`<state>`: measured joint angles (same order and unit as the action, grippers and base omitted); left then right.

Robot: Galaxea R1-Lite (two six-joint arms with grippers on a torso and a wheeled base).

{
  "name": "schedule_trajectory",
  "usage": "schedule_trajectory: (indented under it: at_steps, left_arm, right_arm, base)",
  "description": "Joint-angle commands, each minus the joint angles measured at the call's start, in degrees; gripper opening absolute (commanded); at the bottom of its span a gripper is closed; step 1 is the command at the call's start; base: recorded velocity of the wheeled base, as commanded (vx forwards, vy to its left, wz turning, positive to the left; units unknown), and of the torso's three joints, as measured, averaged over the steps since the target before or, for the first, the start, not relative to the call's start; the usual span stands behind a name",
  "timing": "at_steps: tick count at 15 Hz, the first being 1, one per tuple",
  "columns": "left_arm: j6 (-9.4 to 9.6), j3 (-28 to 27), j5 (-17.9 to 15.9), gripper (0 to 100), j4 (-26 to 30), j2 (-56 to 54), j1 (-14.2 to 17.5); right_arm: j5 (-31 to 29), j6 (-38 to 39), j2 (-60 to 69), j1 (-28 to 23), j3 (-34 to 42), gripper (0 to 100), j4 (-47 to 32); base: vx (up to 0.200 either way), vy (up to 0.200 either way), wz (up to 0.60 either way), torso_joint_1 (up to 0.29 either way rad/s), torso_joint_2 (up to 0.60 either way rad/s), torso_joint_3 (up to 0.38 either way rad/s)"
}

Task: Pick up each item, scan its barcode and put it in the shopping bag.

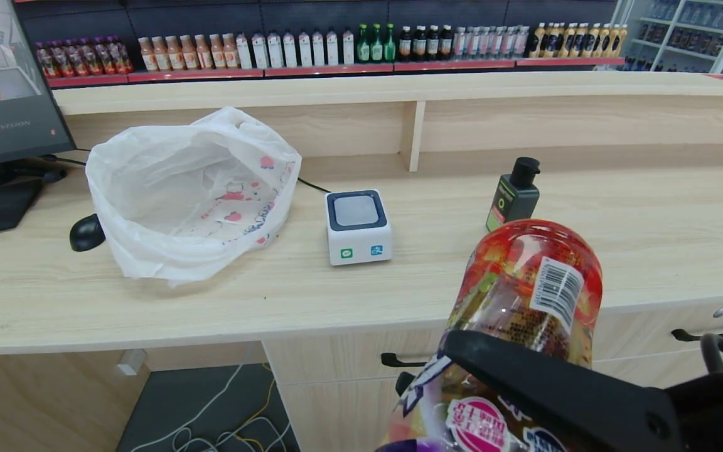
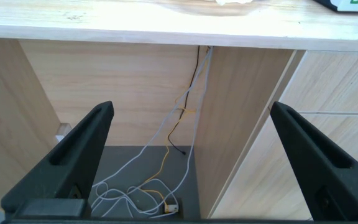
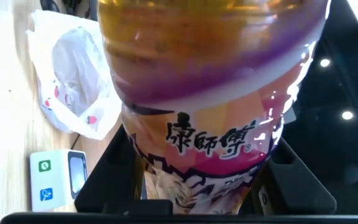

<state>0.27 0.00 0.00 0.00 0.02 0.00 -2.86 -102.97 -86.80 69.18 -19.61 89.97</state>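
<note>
Right jaws: clamped on the drink bottle (image 1: 524,295), one finger (image 1: 543,383) across its lower label; the right wrist view has the bottle (image 3: 210,81) pinched between both fingers.
Drink bottle: held in the air, right of the scanner (image 1: 358,226) and nearer the robot, over the table's (image 1: 336,301) front edge. It is tilted, far end aimed toward the table.
Barcode (image 1: 556,292): on the bottle's upper side, facing the head camera, not turned toward the scanner.
Left jaws: wide open with nothing between them, above table height, left of the scanner, facing the kneehole with loose cables (image 2: 160,168).
Scanner: white box with a grey top window, sits flat on the table.
Shopping bag (image 1: 192,188): white plastic, mouth open, just left of the scanner on the table. Its inside looks bare, though the bottom is partly hidden.
Dark bottle (image 1: 515,194): upright with a black cap, right of the scanner and slightly farther back, apart from the held bottle.
Mouse (image 1: 87,232): left of the scanner, touching the bag's left side.
Monitor (image 1: 4,81): far left of the scanner, at the table's end.
</note>
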Motion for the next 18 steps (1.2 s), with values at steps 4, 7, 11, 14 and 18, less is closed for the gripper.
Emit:
schedule_trajectory:
  at_steps: [4,7,11,14,18]
  left_arm:
    - [0.00,0.0,0.0,100,0.0,0.0,0.0]
    - [0.00,0.0,0.0,100,0.0,0.0,0.0]
    - [0.00,0.0,0.0,100,0.0,0.0,0.0]
    - [0.00,0.0,0.0,100,0.0,0.0,0.0]
    - [0.00,0.0,0.0,100,0.0,0.0,0.0]
  right_arm:
    - [0.5,-0.4,-0.3,-0.9,-0.3,0,0.0]
    - [0.5,-0.8,-0.3,-0.9,-0.3,0,0.0]
    - [0.4,-0.8,-0.7,-1.0,-0.4,0,0.0]
    - [0.5,-0.8,-0.7,-1.4,-0.2,0,0.0]
    - [0.3,0.1,-0.8,-1.5,0.3,0,0.0]
  base:
    - [0.000,0.000,0.00,0.000,0.00,0.000]
    - [0.000,0.000,0.00,0.000,0.00,0.000]
    - [0.000,0.000,0.00,0.000,0.00,0.000]
    - [0.000,0.000,0.00,0.000,0.00,0.000]
    - [0.000,0.000,0.00,0.000,0.00,0.000]
